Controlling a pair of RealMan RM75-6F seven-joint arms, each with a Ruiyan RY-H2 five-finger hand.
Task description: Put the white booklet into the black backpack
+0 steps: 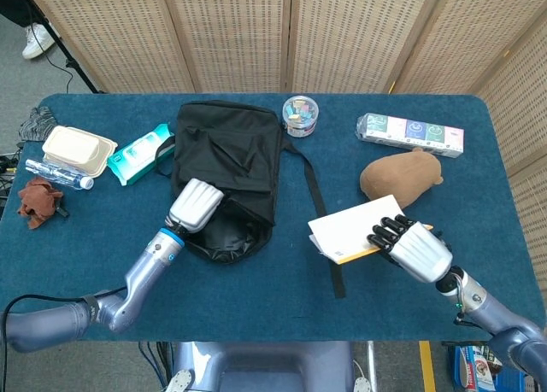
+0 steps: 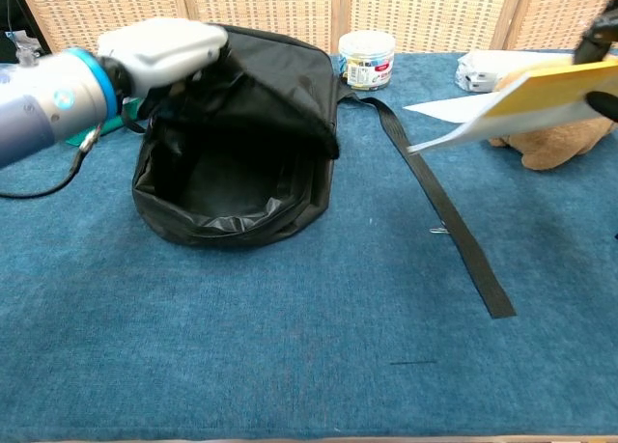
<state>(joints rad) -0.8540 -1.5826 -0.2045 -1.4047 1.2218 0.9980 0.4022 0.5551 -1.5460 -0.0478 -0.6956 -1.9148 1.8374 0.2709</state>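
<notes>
Left hand (image 2: 162, 49) grips the upper lip of the black backpack (image 1: 229, 177) and lifts it, so the mouth gapes toward the robot; right hand (image 1: 414, 246) grasps the white booklet (image 1: 355, 228), held clear of the bench (image 2: 309, 366) to the right of the backpack, just past its strap (image 2: 443, 213). For a clean insertion, judged from here: hold the lip high, bring the booklet's leading edge low and level with the opening, and slide it in flat so it does not catch on the near rim.

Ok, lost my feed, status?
Left hand holds backpack mouth open. Right hand grips booklet, off the table. Strap lies between.
</notes>
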